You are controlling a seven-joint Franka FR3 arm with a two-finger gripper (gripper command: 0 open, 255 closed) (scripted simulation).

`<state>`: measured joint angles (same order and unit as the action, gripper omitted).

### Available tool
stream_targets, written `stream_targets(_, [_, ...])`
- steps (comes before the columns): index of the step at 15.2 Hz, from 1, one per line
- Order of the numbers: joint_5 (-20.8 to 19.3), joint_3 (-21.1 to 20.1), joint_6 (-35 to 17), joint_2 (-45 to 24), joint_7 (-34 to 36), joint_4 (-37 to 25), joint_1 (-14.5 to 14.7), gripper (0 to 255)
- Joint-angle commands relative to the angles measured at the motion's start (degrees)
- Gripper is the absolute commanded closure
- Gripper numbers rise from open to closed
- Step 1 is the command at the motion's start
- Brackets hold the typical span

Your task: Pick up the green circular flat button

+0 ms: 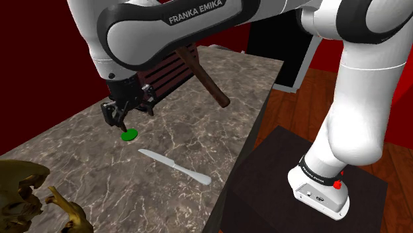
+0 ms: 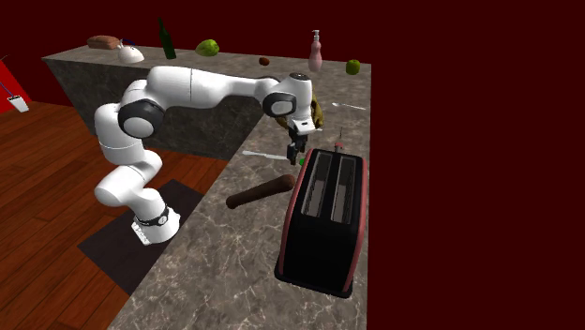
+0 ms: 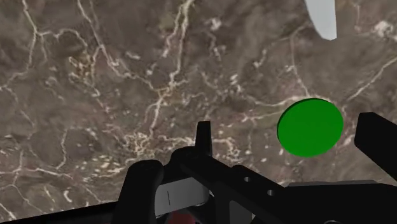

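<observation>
Tool (image 1: 119, 124) over green button (image 1: 128, 135), well inside counter (image 1: 198, 112) edges, knife (image 1: 173, 165) near.

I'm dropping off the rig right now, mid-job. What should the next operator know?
Gripper: open, holding nothing, close above the marble counter.
Green button: flat on the counter, between the fingers but nearer one of them, not touched.
Grey knife: lies on the counter nearby.
Done: approach to the button.
Left: centre on it, lower, shut on the button, lift.
</observation>
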<state>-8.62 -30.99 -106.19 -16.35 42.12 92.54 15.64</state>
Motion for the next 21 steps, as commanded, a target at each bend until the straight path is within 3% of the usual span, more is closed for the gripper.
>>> stream_targets(1, [-2.4, 0.0, 1.3, -4.7, 2.0, -5.5, 2.3, 0])
stream_targets(3, [-3.7, 0.3, 2.1, -7.3, 2.9, -8.8, 3.8, 0])
stream_targets(12, [-4.3, 0.7, -3.3, -8.2, 3.5, -4.1, 3.6, 0])
stream_targets(13, [-4.4, 0.7, -3.2, -8.3, 3.5, -4.3, 3.6, 255])
stream_targets(21, [-4.4, 0.7, -3.1, -8.4, 3.5, -4.4, 3.6, 255])
